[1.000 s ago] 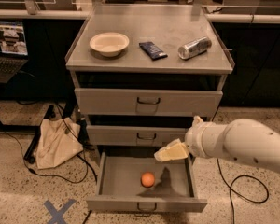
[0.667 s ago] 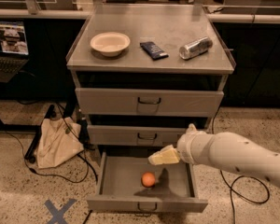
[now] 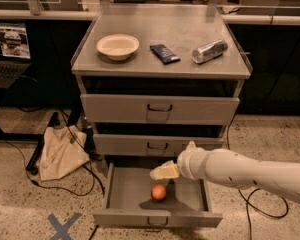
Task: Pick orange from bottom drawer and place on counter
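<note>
The orange (image 3: 159, 192) lies in the open bottom drawer (image 3: 125, 196), near its middle. My gripper (image 3: 162, 171), with cream-coloured fingers, hangs over the drawer just above and slightly right of the orange, on a white arm coming in from the right. It holds nothing. The counter (image 3: 162, 29) is the grey top of the cabinet.
On the counter stand a cream bowl (image 3: 118, 46), a dark blue packet (image 3: 164, 53) and a silver can (image 3: 209, 51) on its side. The two upper drawers are closed. A cloth bag (image 3: 60, 153) and cables lie on the floor at the left.
My gripper and arm have moved left and a little lower, from beside the drawer's right end to over the orange. The orange has not moved.
</note>
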`<action>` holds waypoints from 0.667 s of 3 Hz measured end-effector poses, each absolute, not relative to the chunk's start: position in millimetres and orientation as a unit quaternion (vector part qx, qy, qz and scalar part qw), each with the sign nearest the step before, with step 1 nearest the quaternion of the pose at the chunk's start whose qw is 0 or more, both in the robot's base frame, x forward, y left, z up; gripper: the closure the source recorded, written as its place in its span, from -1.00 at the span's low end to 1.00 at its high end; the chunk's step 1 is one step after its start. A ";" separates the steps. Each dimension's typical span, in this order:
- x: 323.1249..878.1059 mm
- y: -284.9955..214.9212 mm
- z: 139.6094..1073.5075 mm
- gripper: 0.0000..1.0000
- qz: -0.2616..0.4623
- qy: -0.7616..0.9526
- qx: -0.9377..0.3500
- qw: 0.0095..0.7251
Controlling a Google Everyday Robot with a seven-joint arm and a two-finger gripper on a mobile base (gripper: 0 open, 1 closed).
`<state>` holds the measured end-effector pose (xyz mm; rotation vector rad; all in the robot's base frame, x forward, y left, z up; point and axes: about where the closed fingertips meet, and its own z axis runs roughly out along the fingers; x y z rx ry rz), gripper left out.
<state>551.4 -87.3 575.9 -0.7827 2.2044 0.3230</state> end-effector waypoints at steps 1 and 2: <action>551.4 -87.2 575.9 -1.00 0.127 0.863 -0.307 0.380; 553.3 -89.2 568.3 -1.00 0.148 0.857 -0.313 0.382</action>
